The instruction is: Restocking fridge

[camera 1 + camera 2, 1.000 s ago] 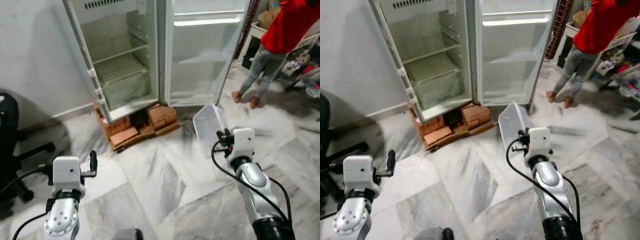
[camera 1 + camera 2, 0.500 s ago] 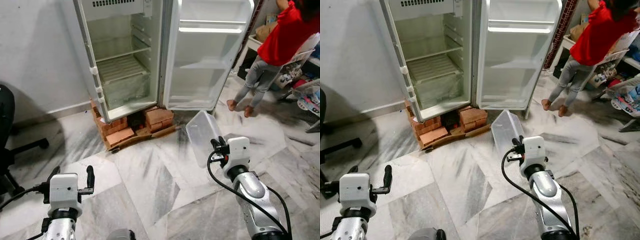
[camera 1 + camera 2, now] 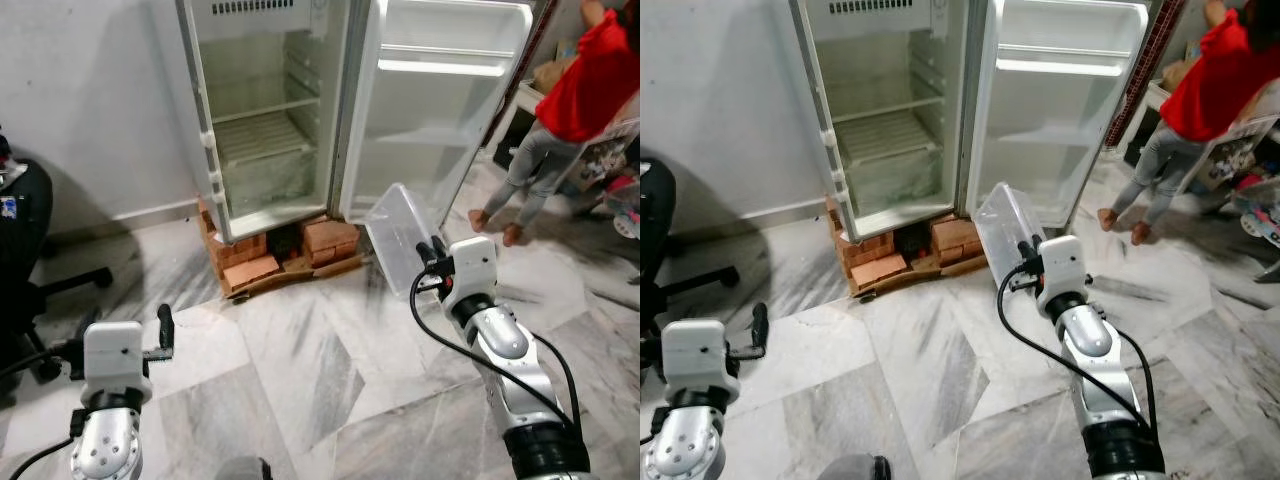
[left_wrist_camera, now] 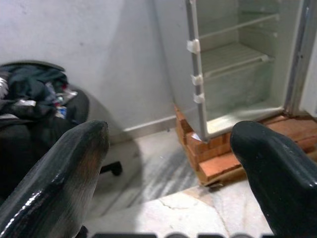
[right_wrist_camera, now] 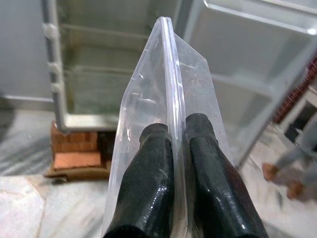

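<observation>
Right pincer [image 3: 432,262] clamps the clear plastic bin [image 3: 398,235] by its wall, held up off the floor, long axis tilted toward the open fridge [image 3: 265,120] ahead-left (shelves bare). Left pincer [image 4: 168,148] gapes, idle.

fridge [image 3: 300,110]: open, empty | clear bin [image 3: 398,238]: tilted, claw-held

The clear plastic bin [image 3: 398,236], clamped in the right gripper [image 5: 177,130], now sits closer to the open white fridge [image 3: 290,110] than a second ago.
</observation>
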Robot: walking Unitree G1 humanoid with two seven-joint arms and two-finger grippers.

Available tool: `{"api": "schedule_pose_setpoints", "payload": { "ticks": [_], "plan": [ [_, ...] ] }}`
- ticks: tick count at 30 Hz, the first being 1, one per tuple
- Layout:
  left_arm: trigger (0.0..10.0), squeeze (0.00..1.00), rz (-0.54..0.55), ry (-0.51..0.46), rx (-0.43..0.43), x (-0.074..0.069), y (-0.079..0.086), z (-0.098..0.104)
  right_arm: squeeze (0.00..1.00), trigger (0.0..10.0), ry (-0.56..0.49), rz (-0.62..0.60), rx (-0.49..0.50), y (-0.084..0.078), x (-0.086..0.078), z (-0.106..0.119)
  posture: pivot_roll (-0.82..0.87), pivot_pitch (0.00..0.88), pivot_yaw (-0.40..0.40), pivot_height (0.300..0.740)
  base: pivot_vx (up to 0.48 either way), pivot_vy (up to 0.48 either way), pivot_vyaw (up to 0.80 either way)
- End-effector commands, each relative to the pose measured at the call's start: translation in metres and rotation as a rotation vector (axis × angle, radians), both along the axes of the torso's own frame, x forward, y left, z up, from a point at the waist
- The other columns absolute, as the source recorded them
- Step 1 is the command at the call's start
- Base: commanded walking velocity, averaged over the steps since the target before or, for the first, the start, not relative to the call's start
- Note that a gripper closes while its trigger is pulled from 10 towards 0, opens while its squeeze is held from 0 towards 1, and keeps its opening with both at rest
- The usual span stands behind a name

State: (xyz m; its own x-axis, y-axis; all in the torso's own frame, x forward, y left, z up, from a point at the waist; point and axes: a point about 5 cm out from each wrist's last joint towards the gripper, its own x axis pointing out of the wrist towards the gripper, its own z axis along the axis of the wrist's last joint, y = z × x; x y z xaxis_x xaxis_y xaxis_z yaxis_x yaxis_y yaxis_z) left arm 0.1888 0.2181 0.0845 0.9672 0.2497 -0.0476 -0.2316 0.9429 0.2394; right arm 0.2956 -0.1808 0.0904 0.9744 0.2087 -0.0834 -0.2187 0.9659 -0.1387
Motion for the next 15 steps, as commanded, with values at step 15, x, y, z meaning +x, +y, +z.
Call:
{"api": "schedule_pose_setpoints", "payload": {
  "ticks": [15],
  "plan": [
    [10.0, 0.0, -0.027, 0.019, -0.026, 0.002, -0.011, -0.004, 0.0, 10.0, 0.001, 0.038, 0.005, 0.007, -0.003, -0.004, 0.09, 0.062, -0.047, 0.74, 0.424, 0.0, 0.0]
  ]
}}
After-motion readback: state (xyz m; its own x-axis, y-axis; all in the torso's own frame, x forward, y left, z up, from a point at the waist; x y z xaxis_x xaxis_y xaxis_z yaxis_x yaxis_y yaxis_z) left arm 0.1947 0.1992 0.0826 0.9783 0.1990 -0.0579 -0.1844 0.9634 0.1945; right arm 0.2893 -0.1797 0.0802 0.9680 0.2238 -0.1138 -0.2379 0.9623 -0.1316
